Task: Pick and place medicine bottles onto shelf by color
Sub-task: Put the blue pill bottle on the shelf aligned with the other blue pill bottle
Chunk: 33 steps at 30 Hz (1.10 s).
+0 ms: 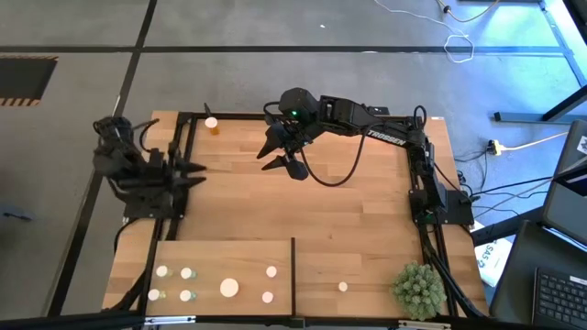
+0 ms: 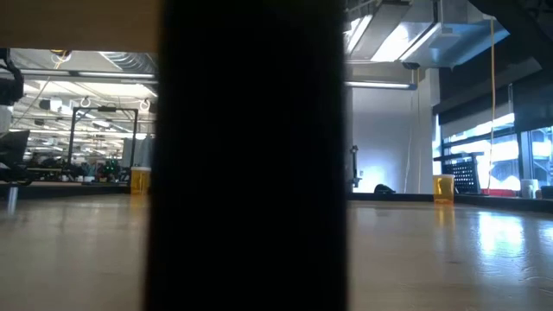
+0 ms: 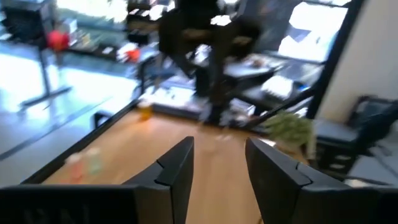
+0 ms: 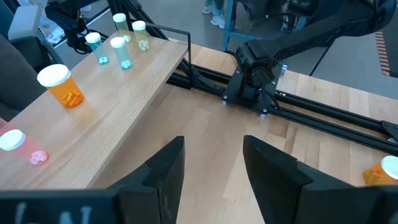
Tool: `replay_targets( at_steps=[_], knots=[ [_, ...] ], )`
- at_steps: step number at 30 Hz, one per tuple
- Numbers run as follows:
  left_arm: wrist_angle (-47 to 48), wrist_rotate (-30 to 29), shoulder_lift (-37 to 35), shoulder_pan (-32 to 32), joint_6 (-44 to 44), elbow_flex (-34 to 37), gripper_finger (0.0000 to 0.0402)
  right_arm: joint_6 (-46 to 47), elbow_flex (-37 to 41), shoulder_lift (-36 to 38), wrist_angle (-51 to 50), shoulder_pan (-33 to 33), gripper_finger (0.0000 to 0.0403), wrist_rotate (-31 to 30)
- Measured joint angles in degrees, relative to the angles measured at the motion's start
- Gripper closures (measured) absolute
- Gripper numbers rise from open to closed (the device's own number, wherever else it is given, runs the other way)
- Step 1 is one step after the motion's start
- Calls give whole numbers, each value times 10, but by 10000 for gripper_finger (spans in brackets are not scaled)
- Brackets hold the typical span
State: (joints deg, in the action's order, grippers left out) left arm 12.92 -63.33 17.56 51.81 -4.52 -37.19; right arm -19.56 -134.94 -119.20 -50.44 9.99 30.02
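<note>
Several medicine bottles with white caps stand upright on the pale shelf (image 1: 220, 252) at the table's near edge, left of its dark divider (image 1: 293, 275); among them are an orange one (image 4: 65, 86) and a pink one (image 4: 22, 148). A single bottle (image 1: 343, 287) stands right of the divider. One orange bottle (image 1: 212, 123) (image 4: 379, 171) stands alone at the table's far left. My left gripper (image 1: 197, 170) (image 3: 217, 165) hovers at the left edge, level and open, with nothing between its fingers. My right gripper (image 1: 280, 154) (image 4: 211, 165) hangs open and empty above the table's far middle.
A spiky green plant ball (image 1: 419, 290) sits at the near right corner. Black rails (image 1: 417, 183) frame the table's sides and far edge. In the low view the divider (image 2: 251, 155) blocks the middle. Bare planks (image 1: 303, 206) lie between the arms and the shelf.
</note>
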Motion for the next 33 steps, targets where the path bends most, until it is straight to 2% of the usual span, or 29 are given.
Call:
replay_targets(
  at_steps=[6,11,17,21,28,31,33],
  knots=[
    [166,-48,24,-1,-108,-79,263,0,0,0,0,0,237,0],
    [252,-74,25,-1,-162,-130,263,0,0,0,0,0,237,0],
    [300,-115,25,-1,-158,-184,263,0,0,0,1,0,237,0],
    [300,-143,25,-1,-100,-217,263,14,0,0,10,-1,237,0],
    [301,-157,25,-1,-40,-253,263,14,0,14,11,-6,237,-1],
    [299,-129,25,3,-39,-258,263,19,0,36,15,-18,237,-40],
    [302,-105,29,8,-39,-258,263,39,0,51,19,-26,237,-88]
  ],
)
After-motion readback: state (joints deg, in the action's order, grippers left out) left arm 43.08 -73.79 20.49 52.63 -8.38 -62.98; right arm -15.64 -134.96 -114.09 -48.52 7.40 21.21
